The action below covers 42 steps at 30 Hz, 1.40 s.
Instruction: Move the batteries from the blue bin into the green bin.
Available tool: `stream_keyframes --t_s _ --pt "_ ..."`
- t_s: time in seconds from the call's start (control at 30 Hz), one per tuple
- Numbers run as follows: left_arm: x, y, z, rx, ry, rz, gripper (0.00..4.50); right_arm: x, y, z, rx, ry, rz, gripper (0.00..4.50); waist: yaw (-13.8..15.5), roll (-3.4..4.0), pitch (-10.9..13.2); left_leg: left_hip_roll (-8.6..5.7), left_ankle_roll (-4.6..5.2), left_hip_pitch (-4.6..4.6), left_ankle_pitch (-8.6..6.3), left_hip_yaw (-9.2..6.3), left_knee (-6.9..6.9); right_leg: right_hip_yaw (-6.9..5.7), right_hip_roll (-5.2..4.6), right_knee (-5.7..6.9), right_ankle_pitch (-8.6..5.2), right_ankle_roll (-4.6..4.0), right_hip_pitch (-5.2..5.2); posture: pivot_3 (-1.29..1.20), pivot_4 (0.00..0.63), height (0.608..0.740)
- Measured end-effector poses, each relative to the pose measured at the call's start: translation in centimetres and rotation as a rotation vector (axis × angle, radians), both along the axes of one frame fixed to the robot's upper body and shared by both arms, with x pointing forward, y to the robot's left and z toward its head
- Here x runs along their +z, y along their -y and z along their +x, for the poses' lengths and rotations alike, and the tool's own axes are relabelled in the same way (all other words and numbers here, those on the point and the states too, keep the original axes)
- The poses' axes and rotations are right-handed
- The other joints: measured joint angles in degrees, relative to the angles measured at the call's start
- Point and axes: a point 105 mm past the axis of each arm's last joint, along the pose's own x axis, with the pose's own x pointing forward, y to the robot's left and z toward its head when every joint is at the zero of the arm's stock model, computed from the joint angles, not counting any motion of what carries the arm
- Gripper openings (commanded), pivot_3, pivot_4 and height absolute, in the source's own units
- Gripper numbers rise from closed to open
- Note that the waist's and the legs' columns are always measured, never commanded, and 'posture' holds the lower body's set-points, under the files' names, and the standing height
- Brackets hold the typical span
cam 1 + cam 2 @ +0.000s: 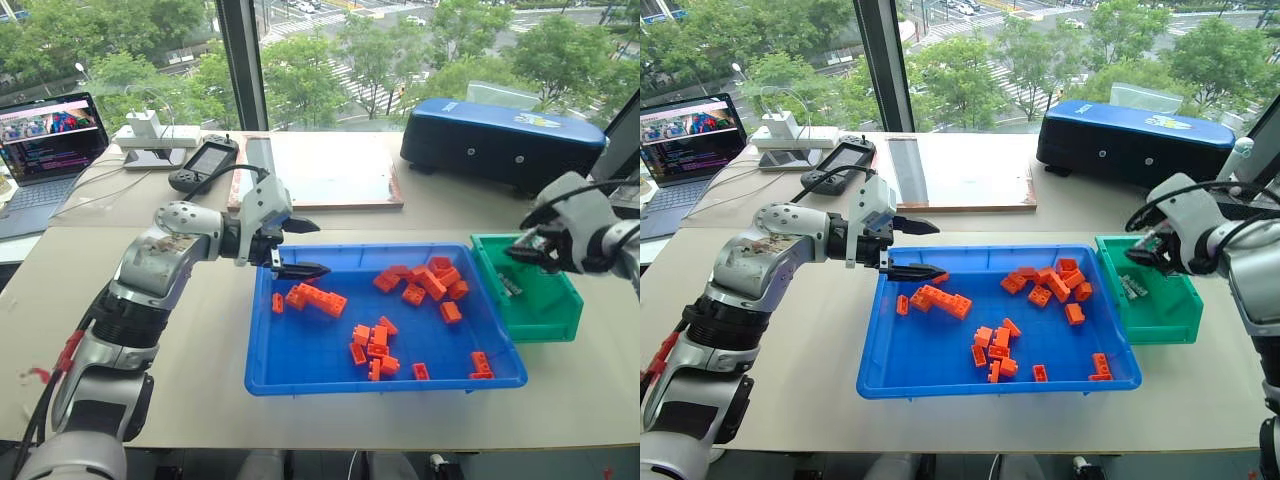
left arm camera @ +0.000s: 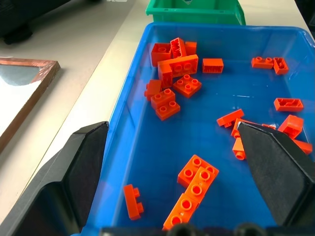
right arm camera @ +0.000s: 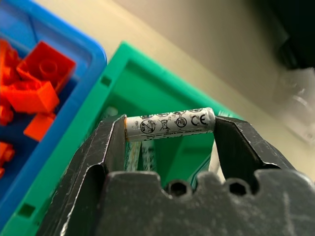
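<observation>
Head views: the blue bin [image 1: 262,372] is seen on the tabletop [image 1: 200,400] strewn with orange bricks [image 1: 420,285], the green bin [image 1: 560,322] touching its right end — the left pincer [image 1: 298,247] is held wide open and empty over the blue bin's far-left corner, while the right pincer [image 1: 527,250] is poised above the green bin, where other batteries [image 1: 1131,286] are seen lying. Left wrist view: open fingers [image 2: 74,172] are shown flanking bricks on the blue floor. Right wrist view: one battery [image 3: 170,124] is clamped end to end between the right pincer's fingers — directly above the green bin's interior.
</observation>
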Motion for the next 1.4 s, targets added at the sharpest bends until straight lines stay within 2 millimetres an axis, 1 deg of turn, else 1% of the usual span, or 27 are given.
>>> stream_keyframes --t_s 0.07,0.13,0.17,0.2,0.23,0.37,0.43,0.53,0.57,0.63,0.7,0.77,0.83,0.87,0.9,0.93,0.97,1.0,1.07,1.13,1.2,1.27,1.4 --pt "0.0 -0.1 0.1 0.005 0.007 0.001 4.50 -0.5 0.3 -0.2 -0.013 -0.011 -0.004 2.55 0.10 0.00 0.00 0.00 0.00 0.00 0.00 -0.01 0.00 -0.01 0.00 0.00 0.00 0.00 0.01 0.00 0.150 0.732" --pt "-0.1 -0.2 0.4 0.019 0.017 0.005 4.50 -1.2 0.5 -0.5 -0.023 -0.030 -0.007 3.57 0.26 0.00 0.00 0.00 0.00 0.00 0.00 -0.01 0.00 -0.01 0.00 0.00 0.00 0.00 0.01 0.00 0.150 0.732" --pt "-0.1 -0.3 0.5 0.024 0.022 0.007 4.50 -1.4 0.6 -0.5 -0.026 -0.037 -0.008 3.70 0.30 0.00 0.00 0.00 0.00 0.00 0.00 -0.01 0.00 -0.01 0.00 -0.01 0.00 0.00 0.01 0.00 0.150 0.732" --pt "-0.1 -0.3 0.5 0.025 0.028 0.008 4.50 -1.5 0.6 -0.6 -0.029 -0.038 -0.009 4.03 0.31 0.00 0.00 0.00 0.00 0.00 0.00 0.00 0.00 0.00 0.00 -0.01 0.00 0.00 0.01 0.00 0.150 0.732" --pt "0.0 -0.3 0.5 0.026 0.035 0.009 4.50 -1.4 0.7 -0.6 -0.029 -0.036 -0.008 4.46 0.32 0.00 0.00 0.00 0.00 0.00 0.00 0.00 0.00 0.00 0.00 -0.02 0.00 0.00 0.01 0.00 0.150 0.732" --pt "0.0 -0.5 0.9 0.053 0.044 0.010 4.50 -0.3 0.9 -0.3 -0.032 0.007 -0.002 4.46 0.34 0.00 0.00 0.00 0.00 0.00 0.00 0.00 0.00 0.00 0.00 -0.02 0.00 0.00 0.01 0.00 0.150 0.732" --pt "0.0 -0.7 1.3 0.084 0.046 -0.004 4.50 0.8 1.2 0.0 -0.039 0.047 0.003 4.46 0.37 0.00 0.00 -0.01 0.00 0.00 0.00 -0.01 0.00 -0.01 0.00 -0.02 0.00 0.00 0.00 0.00 0.150 0.732" --pt "0.5 -1.1 1.9 0.134 0.062 -0.039 4.50 3.2 1.5 0.3 -0.038 0.139 0.026 4.46 0.45 0.00 0.00 0.00 0.00 0.00 0.00 -0.01 0.00 -0.01 0.00 -0.03 0.00 0.00 0.01 0.00 0.150 0.732" --pt "0.8 -1.5 2.2 0.162 0.076 -0.058 4.50 4.3 1.2 0.4 -0.015 0.196 0.059 4.46 0.45 0.00 0.00 0.00 0.00 0.00 0.00 -0.01 0.00 -0.01 0.00 -0.04 0.00 0.00 0.01 0.00 0.150 0.732" --pt "1.7 -2.1 2.7 0.211 0.127 -0.103 4.50 5.8 0.4 0.6 0.040 0.295 0.135 4.46 0.42 -0.01 0.00 0.03 0.00 0.01 0.00 -0.02 0.02 -0.02 0.00 -0.04 0.00 0.00 0.04 0.00 0.150 0.732" --pt "2.5 -2.9 3.1 0.265 0.177 -0.148 4.50 6.4 -0.4 0.5 0.094 0.371 0.204 4.46 0.47 -0.01 0.00 0.02 0.00 0.01 0.00 -0.02 0.02 -0.02 0.00 -0.02 0.00 0.00 0.05 0.00 0.150 0.732" --pt "2.8 -3.7 3.5 0.314 0.193 -0.175 4.50 5.9 -0.9 0.3 0.125 0.396 0.251 4.46 0.68 -0.01 0.00 -0.01 -0.01 0.00 0.00 -0.01 0.03 -0.02 -0.02 0.03 0.00 0.00 0.05 0.00 0.150 0.732" --pt "2.4 -4.3 3.6 0.341 0.183 -0.187 4.50 5.5 -1.2 0.1 0.136 0.412 0.290 4.46 0.76 -0.01 0.00 -0.02 -0.01 0.00 0.00 -0.02 0.03 -0.02 -0.02 0.04 0.00 0.01 0.07 0.00 0.150 0.732" --pt "1.9 -5.0 3.4 0.351 0.165 -0.209 4.50 5.1 -1.8 -0.3 0.162 0.445 0.327 4.46 0.80 -0.06 -0.06 0.03 0.00 0.05 0.00 -0.05 -0.01 -0.07 -0.01 0.05 0.01 0.01 0.16 0.00 0.150 0.732" --pt "1.1 -6.0 3.2 0.374 0.141 -0.220 4.50 4.1 -2.3 -0.6 0.185 0.451 0.366 4.46 0.72 -0.10 -0.10 0.06 0.05 0.08 -0.04 -0.06 -0.01 -0.09 0.00 0.08 0.01 0.01 0.16 0.00 0.150 0.732" --pt "0.3 -6.9 3.0 0.404 0.109 -0.240 4.50 2.7 -2.9 -0.9 0.200 0.429 0.397 4.46 0.62 -0.10 -0.10 0.06 0.06 0.07 -0.05 -0.03 -0.04 -0.07 0.00 0.14 0.01 0.01 0.12 0.00 0.150 0.732" --pt "-0.6 -7.7 2.9 0.435 0.083 -0.251 4.50 1.2 -3.2 -1.1 0.197 0.399 0.443 4.46 0.56 -0.10 -0.09 0.06 0.05 0.03 -0.04 -0.01 -0.04 -0.06 0.00 0.14 0.01 0.00 0.07 0.00 0.150 0.732" --pt "-1.2 -8.3 2.8 0.462 0.068 -0.256 4.50 0.2 -3.4 -1.1 0.190 0.380 0.477 4.46 0.60 -0.06 -0.06 0.06 0.02 0.02 -0.02 -0.01 -0.02 -0.03 -0.02 0.14 0.01 0.00 0.05 0.00 0.150 0.732" --pt "-1.3 -8.9 2.9 0.505 0.071 -0.270 4.50 0.0 -3.4 -0.9 0.173 0.393 0.501 4.46 0.71 -0.06 -0.05 0.05 -0.01 0.03 0.00 0.00 0.04 -0.01 -0.04 0.02 0.01 0.01 0.05 0.00 0.150 0.732" --pt "-0.5 -9.2 2.6 0.529 0.091 -0.305 4.50 0.1 -3.2 -1.0 0.161 0.414 0.481 4.46 0.89 -0.06 -0.05 0.05 -0.01 0.09 -0.01 -0.03 0.04 -0.02 -0.04 0.02 0.01 0.01 0.12 0.00 0.150 0.732" --pt "-0.2 -9.4 2.2 0.539 0.109 -0.321 4.50 -0.4 -3.3 -1.2 0.167 0.403 0.465 4.46 0.97 -0.06 -0.06 0.05 -0.01 0.10 -0.01 -0.03 0.03 -0.02 -0.04 0.02 0.01 0.01 0.12 0.00 0.150 0.732" --pt "-1.0 -9.4 2.1 0.554 0.084 -0.315 4.50 -0.9 -3.6 -1.1 0.174 0.385 0.462 4.46 0.88 -0.05 -0.06 -0.01 -0.01 0.10 -0.01 0.00 0.03 0.01 -0.04 0.03 0.01 0.01 0.09 0.00 0.150 0.732" --pt "-2.3 -9.1 2.1 0.569 0.031 -0.316 4.50 -0.8 -3.8 -1.0 0.184 0.385 0.442 4.46 0.81 -0.06 -0.06 -0.01 -0.01 0.10 -0.01 -0.01 0.03 0.00 -0.03 0.03 0.01 0.01 0.08 0.00 0.150 0.732"
